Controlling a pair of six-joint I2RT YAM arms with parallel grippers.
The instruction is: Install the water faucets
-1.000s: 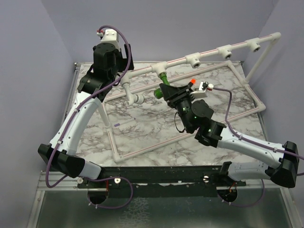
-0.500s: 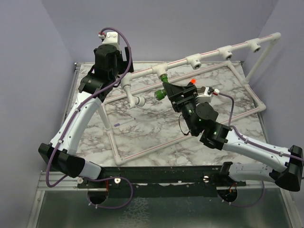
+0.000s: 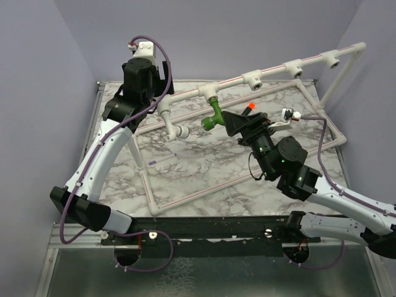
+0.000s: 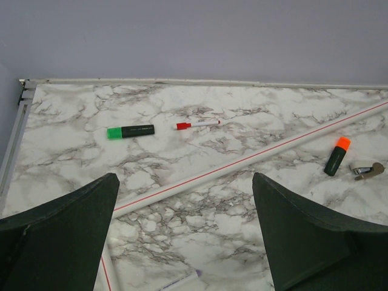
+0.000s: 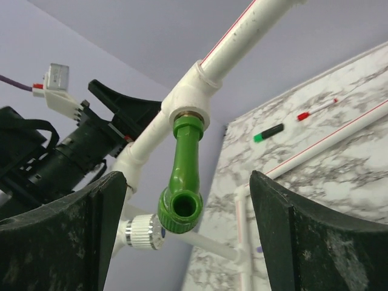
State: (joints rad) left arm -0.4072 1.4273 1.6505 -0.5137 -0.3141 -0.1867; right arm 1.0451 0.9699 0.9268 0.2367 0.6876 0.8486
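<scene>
Green plastic faucet (image 5: 182,182), seated under white tee socket (image 5: 191,97).
Likely light, rigid, smooth; grip across spout body below socket. Right gripper (image 3: 228,120) wide open, empty, just beside it; left gripper (image 4: 185,182) wide open, empty.

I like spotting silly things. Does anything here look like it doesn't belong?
Yes: a green-capped marker, a red pen and an orange-capped marker lie loose on the marble table near the white pipe. They aren't plumbing parts. The green faucet hangs from its tee, looking fine.
</scene>
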